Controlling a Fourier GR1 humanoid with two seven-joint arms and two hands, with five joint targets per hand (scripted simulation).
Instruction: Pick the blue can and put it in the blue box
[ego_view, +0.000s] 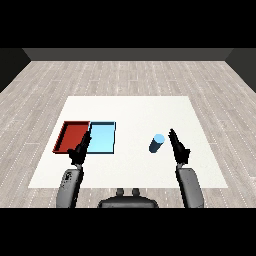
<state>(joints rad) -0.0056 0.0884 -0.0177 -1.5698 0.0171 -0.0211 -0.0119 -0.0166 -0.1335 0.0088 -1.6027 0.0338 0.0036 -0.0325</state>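
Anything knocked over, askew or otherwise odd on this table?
Nothing stands out. The blue can stands upright beside the right hand, untouched; the red tray and light blue tray lie side by side, squarely aligned.

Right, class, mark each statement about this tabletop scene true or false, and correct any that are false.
1. The blue can stands on the white table, outside both trays. True.
2. The right hand is curled round the blue can. False: its fingers are straight and it is just to the can's right, holding nothing.
3. The red tray lies to the left of the light blue tray. True.
4. The blue can lies nearer the left hand than the right hand. False: it is next to the right hand, with the left hand by the trays.
5. The light blue tray holds a can. False: nothing shows in it.
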